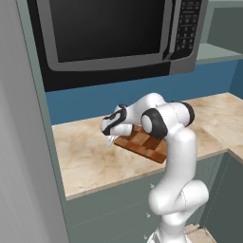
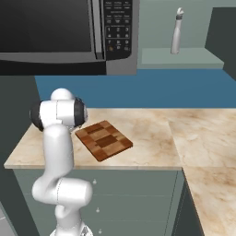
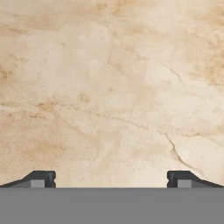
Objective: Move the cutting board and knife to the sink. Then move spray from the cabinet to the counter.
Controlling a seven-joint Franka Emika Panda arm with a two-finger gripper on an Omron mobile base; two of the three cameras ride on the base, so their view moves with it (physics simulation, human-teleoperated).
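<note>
The tool (image 1: 110,138) hangs over the bench (image 1: 90,156) with its jaws spread wide and nothing between them; in the hand view the two fingertips (image 3: 43,178) stand far apart above bare marbled stone. The cutting board (image 2: 104,140) lies flat on the bench just beside the tool, off to the arm's right and partly behind the elbow in the left base view; its long axis runs diagonally, from the back-left toward the front edge at the right. My judgement: the coming move turns on shifting the tool rightward against the board's left edge, as the board is too wide for the jaws to span.
</note>
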